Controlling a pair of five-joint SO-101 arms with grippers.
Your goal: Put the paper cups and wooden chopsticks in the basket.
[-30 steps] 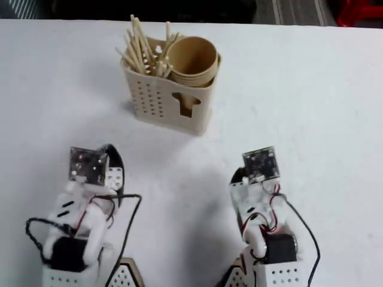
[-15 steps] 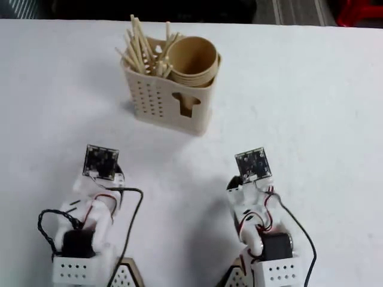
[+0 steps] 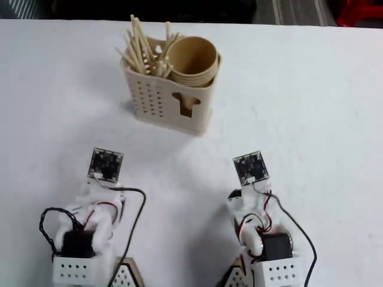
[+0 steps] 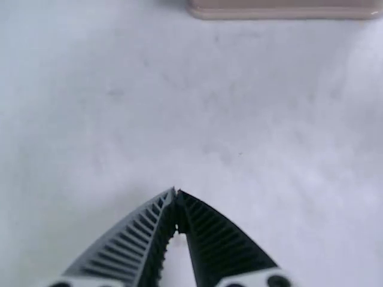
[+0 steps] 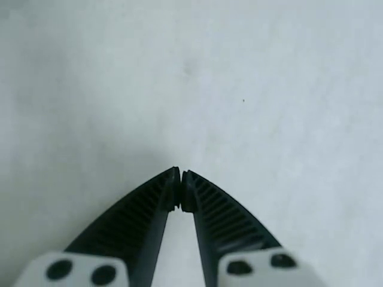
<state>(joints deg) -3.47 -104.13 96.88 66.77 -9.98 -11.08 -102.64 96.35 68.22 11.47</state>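
The beige perforated basket (image 3: pixel 169 101) stands at the far middle of the white table. Stacked paper cups (image 3: pixel 192 61) sit in its right half, and a bundle of wooden chopsticks (image 3: pixel 142 46) leans in its left half. The left arm (image 3: pixel 99 200) is folded back at the near left. My left gripper (image 4: pixel 176 195) is shut with nothing in it, pointing over bare table toward the basket's base (image 4: pixel 281 10). The right arm (image 3: pixel 254 203) is folded back at the near right. My right gripper (image 5: pixel 179 174) is shut and holds nothing, above bare table.
The white table (image 3: pixel 299 107) lies bare around the basket and between the two arms. Cables loop beside each arm's base (image 3: pixel 54 221). Dark floor and a red object (image 3: pixel 359 12) lie past the table's far edge.
Both arms have drawn back toward their bases, the left one turning its wrist camera plate more upright. The basket and its contents stayed put.
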